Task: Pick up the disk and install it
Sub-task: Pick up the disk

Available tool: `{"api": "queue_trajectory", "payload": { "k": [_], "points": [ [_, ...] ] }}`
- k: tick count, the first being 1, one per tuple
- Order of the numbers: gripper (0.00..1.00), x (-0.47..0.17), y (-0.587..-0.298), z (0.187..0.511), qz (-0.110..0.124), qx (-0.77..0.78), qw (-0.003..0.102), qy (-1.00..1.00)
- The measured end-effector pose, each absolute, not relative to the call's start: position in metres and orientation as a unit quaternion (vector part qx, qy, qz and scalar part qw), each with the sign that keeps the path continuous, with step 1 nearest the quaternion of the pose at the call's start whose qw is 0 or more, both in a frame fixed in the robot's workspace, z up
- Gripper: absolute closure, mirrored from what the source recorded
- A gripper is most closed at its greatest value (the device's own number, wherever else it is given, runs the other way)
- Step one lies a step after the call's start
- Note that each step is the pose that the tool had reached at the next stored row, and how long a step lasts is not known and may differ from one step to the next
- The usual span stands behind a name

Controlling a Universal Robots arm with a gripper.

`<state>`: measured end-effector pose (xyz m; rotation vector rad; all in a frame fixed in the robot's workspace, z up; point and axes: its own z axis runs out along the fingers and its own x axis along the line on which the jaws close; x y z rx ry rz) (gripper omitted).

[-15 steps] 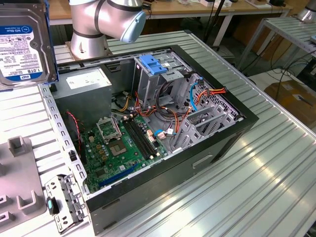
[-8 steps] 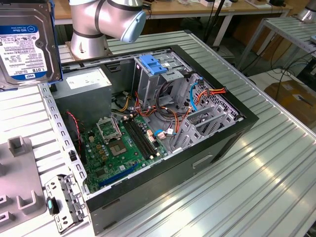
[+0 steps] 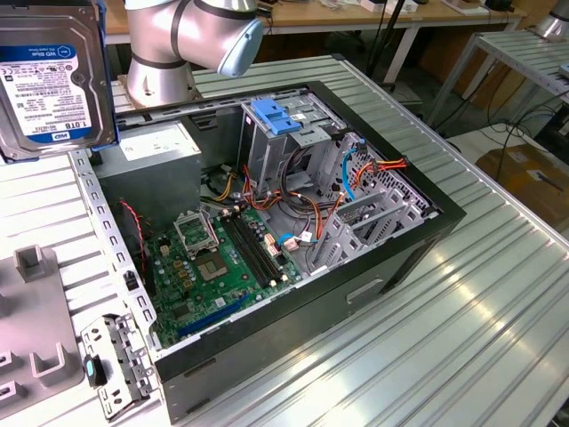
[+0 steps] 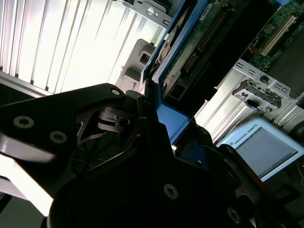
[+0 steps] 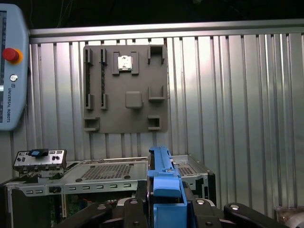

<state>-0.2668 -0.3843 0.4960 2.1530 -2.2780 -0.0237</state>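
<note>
You have the disk (image 3: 53, 76) up in the air at the exterior view's left, level with the arm (image 3: 191, 36) and above the far left corner of the open case (image 3: 427, 222). Its face is turned to that camera and carries a white label (image 3: 49, 98) with a blue band, rows of small print and barcodes. A blue rail (image 3: 110, 71) runs down the disk's edge on the exterior view's right.

In the first wrist view your gripper (image 5: 164, 205) is clenched on the disk, with the blue rail standing edge-on between the two black fingers (image 5: 135, 205). In the second wrist view the disk's bare circuit-board side shows beyond the fingers.

More print sits on the pendant (image 5: 9, 66): a line of lettering down its side, below a red button. It lies near the grey fixture plate (image 5: 126, 90).

For edges, the case lies open side up inside a black rim. The grey cage (image 3: 267, 151) stands upright toward its far wall, topped by a blue latch (image 3: 276, 116) and well apart from the disk. Orange and light-blue cables (image 3: 351, 169) crowd just beside the cage, and the green motherboard (image 3: 222, 258) lies flat on the case floor. The ribbed table (image 3: 498, 338) runs broad past the case on the exterior view's right
</note>
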Motion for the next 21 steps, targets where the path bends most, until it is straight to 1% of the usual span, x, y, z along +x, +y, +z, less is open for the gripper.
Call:
{"api": "queue_trajectory", "payload": {
  "k": [21],
  "points": [
    [0.63,-0.243,-0.384,0.496,-0.008,0.687,0.004,-0.727]
  ]
}}
